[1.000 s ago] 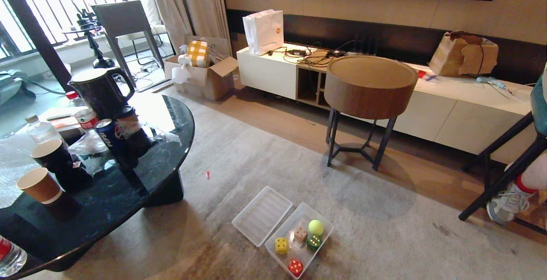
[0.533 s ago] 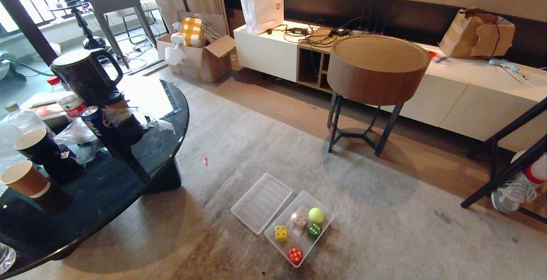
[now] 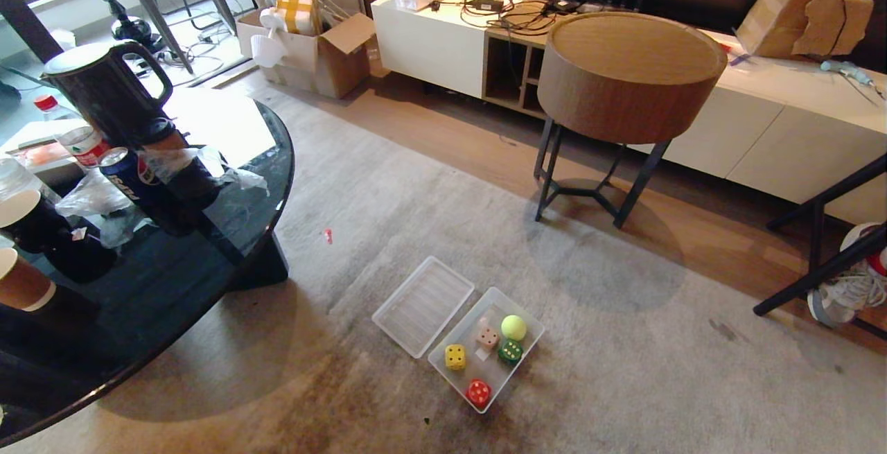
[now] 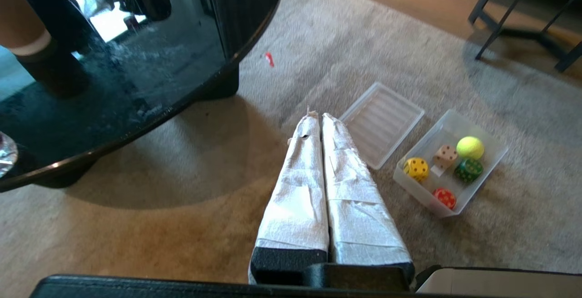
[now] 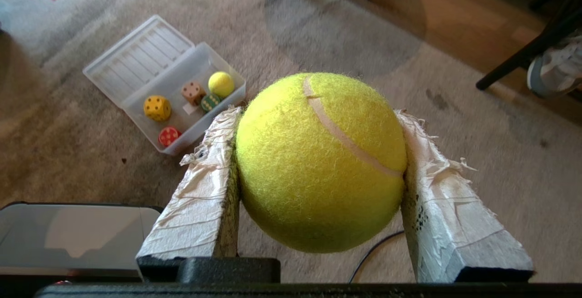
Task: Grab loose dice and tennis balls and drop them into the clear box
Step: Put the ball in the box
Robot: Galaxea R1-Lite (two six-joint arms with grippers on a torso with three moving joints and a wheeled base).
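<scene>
Here you see two fuzzy yellow-green tennis balls: one held tennis ball (image 5: pixel 320 161), its pale curved seam facing you, is clamped between the two white-taped fingers (image 5: pixel 200 202) of the right gripper (image 5: pixel 318 125), above the grey carpet (image 3: pixel 416 184); the second, boxed tennis ball (image 3: pixel 513 327) lies in the far corner of the small translucent plastic clear box (image 3: pixel 443 368) on the carpet. You can count four rounded-corner dice with pips in that box: one yellow die (image 3: pixel 455 357) near the wall on the lid's side, one tan die (image 3: pixel 488 336) just beside the boxed ball, one green die (image 3: pixel 511 351) touching or nearly touching that ball, and one red die (image 3: pixel 479 393) at the near end. One flat ribbed translucent lid (image 3: pixel 423 305) lies alongside the box, edge to edge with it. The left gripper (image 4: pixel 318 118) hangs over bare carpet near the lid, its two taped fingers pressed together with nothing between them. On the round glossy black table (image 3: pixel 208 246) to your left you find one black jug (image 3: pixel 104 93), paper cups, and one blue drinks can (image 3: pixel 132 177); its lettering is too small to read with confidence. One round wooden side table (image 3: pixel 627 73) on dark metal legs stands farther off.
</scene>
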